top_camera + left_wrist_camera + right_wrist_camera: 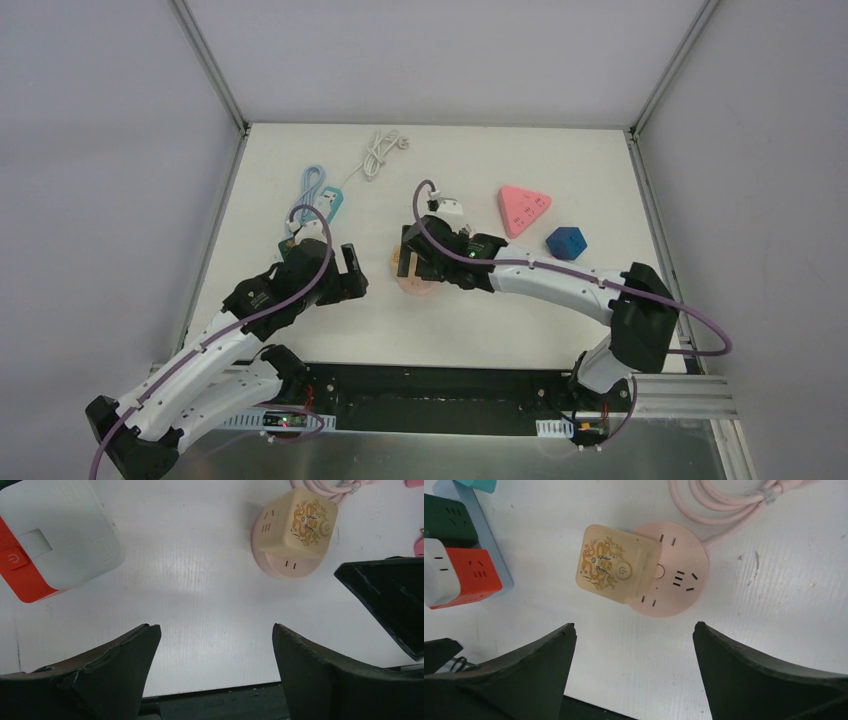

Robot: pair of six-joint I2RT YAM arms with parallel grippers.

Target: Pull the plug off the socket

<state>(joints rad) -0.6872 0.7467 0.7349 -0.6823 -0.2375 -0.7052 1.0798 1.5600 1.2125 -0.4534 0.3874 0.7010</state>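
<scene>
Right wrist: boxy cream plug (616, 570) on round pink socket (679, 580) (smooth plastic), both arms' jaws agape.

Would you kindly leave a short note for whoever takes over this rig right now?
Left gripper: open, empty, over bare table beside the socket.
Right gripper: open, empty, just short of the plug.
The cream cube plug sits seated on the round pink socket.
Done: approach only, nothing gripped.
Left: probably steady the socket, grasp the plug and pull it off.
</scene>
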